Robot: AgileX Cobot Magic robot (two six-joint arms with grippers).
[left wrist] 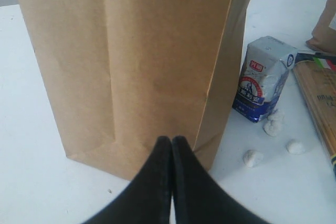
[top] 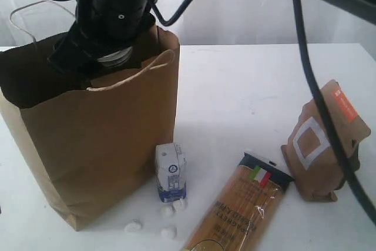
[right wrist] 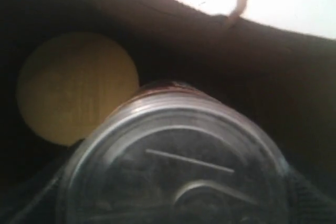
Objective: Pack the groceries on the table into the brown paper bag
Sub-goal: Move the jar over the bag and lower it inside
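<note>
The brown paper bag point(top: 100, 145) stands open on the table point(top: 247, 86) at the left. My right gripper point(top: 104, 44) reaches across into the bag's mouth, shut on the dark silver-lidded can point(top: 114, 57), whose lid point(right wrist: 178, 166) fills the right wrist view. Beside the can, deep in the bag, shows the jar's round tan lid point(right wrist: 73, 87). My left gripper point(left wrist: 171, 141) is shut and empty, low in front of the bag's wall point(left wrist: 131, 61). Outside the bag are the white-blue carton point(top: 171, 173), the spaghetti packet point(top: 244, 207), the brown pouch point(top: 320, 145) and small white lumps point(top: 168, 231). The yellow-orange bottle is out of view.
A black cable point(top: 317, 98) from the right arm hangs across the pouch. The bag's loop handle point(top: 141, 72) stands up above its far rim. In the left wrist view the carton point(left wrist: 262, 80) and lumps point(left wrist: 253, 157) lie next to the bag's corner.
</note>
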